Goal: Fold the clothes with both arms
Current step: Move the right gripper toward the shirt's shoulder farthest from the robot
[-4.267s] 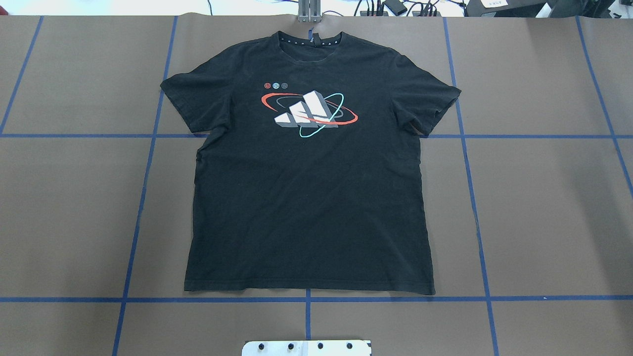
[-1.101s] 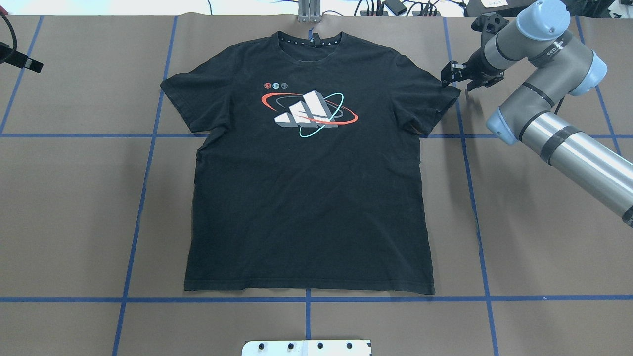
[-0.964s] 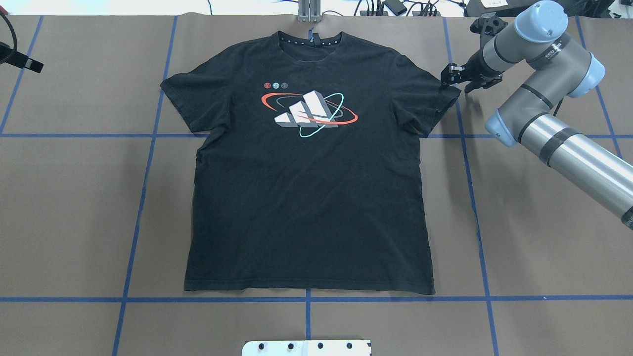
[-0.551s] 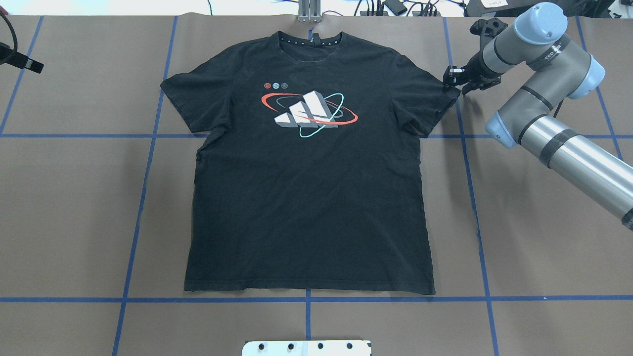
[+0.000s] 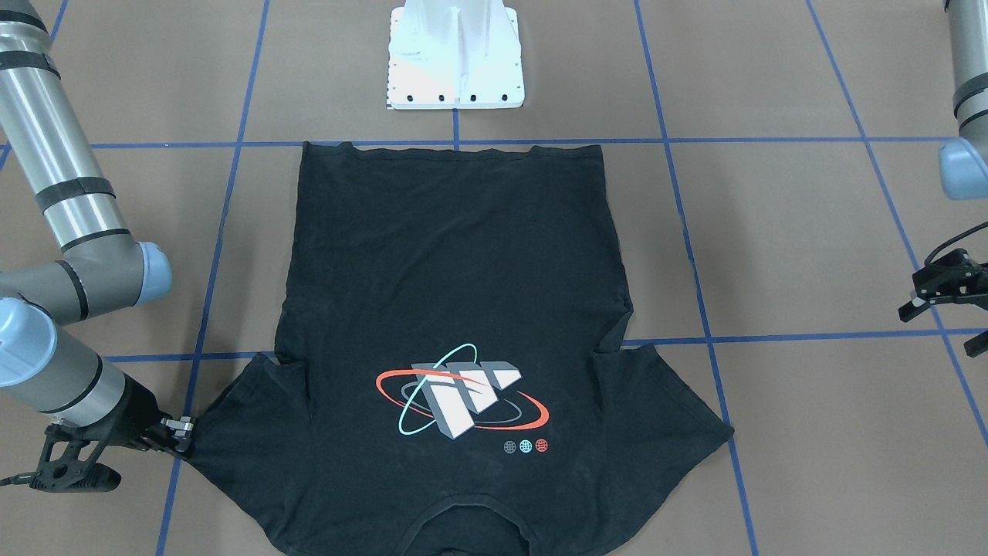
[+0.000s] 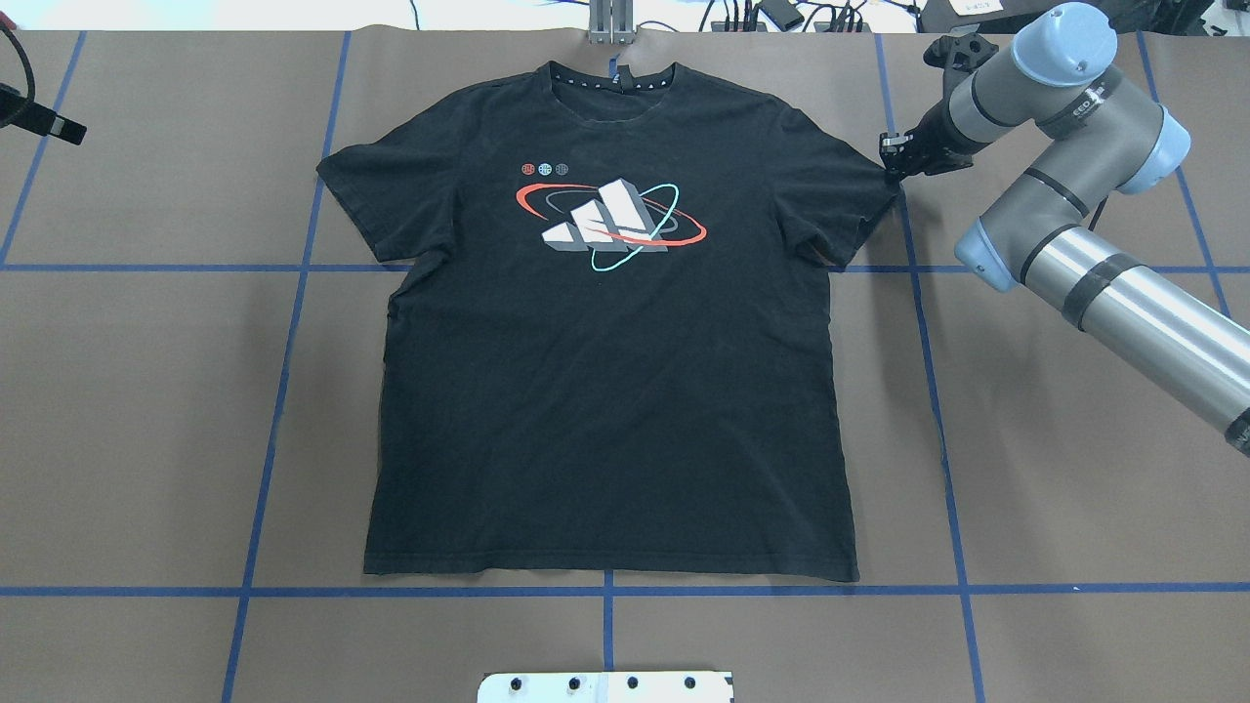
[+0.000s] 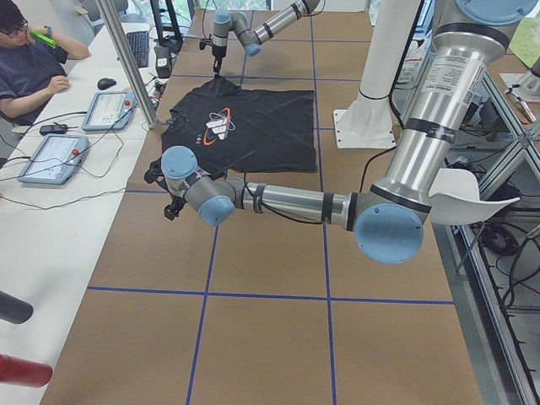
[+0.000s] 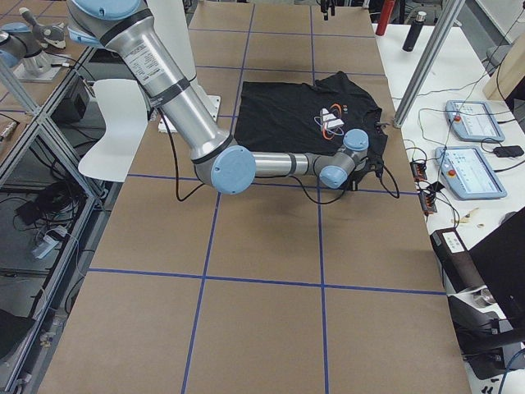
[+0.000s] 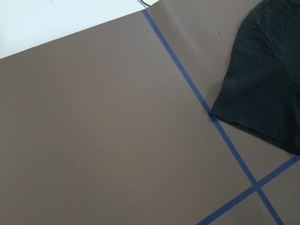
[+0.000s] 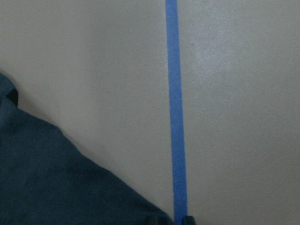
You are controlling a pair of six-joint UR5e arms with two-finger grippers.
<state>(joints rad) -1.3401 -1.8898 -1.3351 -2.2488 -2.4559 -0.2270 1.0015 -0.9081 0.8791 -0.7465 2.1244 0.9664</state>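
Overhead cam: above the robot base (image 6: pixel 605 686), looking forward and down. Front cam: far side of table (image 5: pixel 772 232), facing back, steep. Side cams: left and right ends, looking along it. Wrist cams: close above the table. All six catch the T-shirt (image 6: pixel 605 391).

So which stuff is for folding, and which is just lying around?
For the job:
T-shirt
right gripper, at the sleeve tip
left gripper, off to the side

Just lying about:
white base
blue tape
tablets
bottle
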